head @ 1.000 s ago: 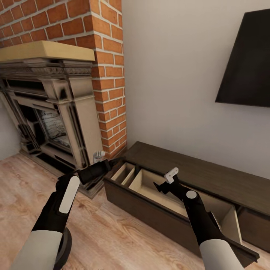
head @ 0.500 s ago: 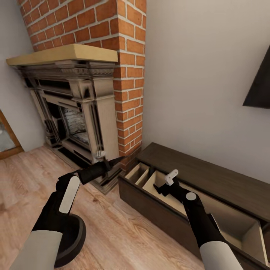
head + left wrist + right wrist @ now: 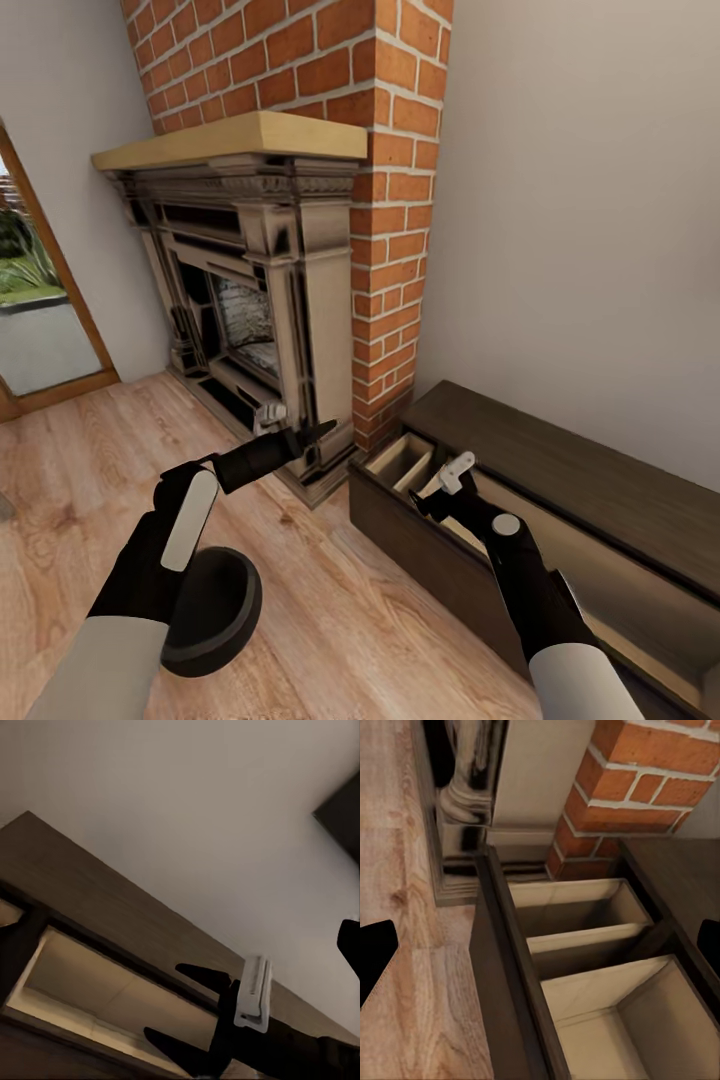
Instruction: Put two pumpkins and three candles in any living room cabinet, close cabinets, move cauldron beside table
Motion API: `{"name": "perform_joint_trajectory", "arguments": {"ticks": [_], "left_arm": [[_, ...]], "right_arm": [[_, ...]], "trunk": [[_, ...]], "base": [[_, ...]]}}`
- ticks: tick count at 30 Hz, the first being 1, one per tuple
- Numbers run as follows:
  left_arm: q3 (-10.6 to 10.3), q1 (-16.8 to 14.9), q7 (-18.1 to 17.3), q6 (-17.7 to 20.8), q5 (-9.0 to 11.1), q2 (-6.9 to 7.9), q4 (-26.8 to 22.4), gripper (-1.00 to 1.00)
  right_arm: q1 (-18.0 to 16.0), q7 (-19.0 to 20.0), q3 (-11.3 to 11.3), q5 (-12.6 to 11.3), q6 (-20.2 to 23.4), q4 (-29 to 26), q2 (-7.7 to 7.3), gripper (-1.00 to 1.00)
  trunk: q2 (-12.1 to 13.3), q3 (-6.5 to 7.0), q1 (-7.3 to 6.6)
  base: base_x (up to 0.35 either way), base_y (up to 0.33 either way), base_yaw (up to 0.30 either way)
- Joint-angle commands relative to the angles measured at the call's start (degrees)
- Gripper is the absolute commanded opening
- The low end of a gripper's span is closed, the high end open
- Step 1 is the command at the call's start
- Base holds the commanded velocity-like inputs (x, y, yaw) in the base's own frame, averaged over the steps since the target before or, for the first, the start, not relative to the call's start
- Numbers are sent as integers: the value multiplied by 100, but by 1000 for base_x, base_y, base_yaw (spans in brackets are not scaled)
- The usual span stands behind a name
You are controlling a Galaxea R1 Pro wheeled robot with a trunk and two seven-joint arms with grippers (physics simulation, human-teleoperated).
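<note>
Cabinet (image 3: pixel 560 470) drawer is pulled out w/ bare beige compartments, sitting by the brick fireplace (image 3: pixel 260 290); cauldron (image 3: pixel 215 610) is on the floor under the left arm. Both grippers empty: right gripper (image 3: pixel 452 480) fingers spread over the drawer, left gripper (image 3: pixel 290 432) looks spread too. Pumpkins/candles aren't visible, so best to keep arms tucked clear of the drawer front & cauldron while turning to search

Dark-brown cabinet (image 3: pixel 560 450), red-brick chimney (image 3: pixel 400 200), black cauldron (image 3: pixel 215 610)
</note>
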Motion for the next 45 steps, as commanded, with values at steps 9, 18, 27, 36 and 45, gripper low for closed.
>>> {"name": "perform_joint_trajectory", "arguments": {"ticks": [9, 18, 27, 36, 45], "left_arm": [[-269, -2, 233, -24, -33, 30, 68, 100], [-258, -16, 2238, 127, -31, 139, 82, 100], [-184, 30, 3540, 288, -6, 620, 2130, 100], [-183, 78, 3559, -168, 1, 650, 3307, 100], [-151, 101, 3536, -183, 6, 769, 3859, 100]], "right_arm": [[-1, -95, 2, -2, -8, 93, 17, 100], [-2, -1273, 265, -25, -4, 300, 212, 100], [-2, -2629, 878, -25, 4, 1637, 427, 100], [-42, -2937, 906, -1327, -308, 3225, 427, 100], [-78, -2934, 941, -2268, -312, 3288, 427, 100]], "trunk": [[0, -55, 0], [0, -111, 0], [0, -172, 0], [0, -234, 0], [0, -301, 0]], "base": [[0, 0, 243], [0, 0, 236], [0, 0, 217], [0, 0, 206], [0, 0, 178]]}}
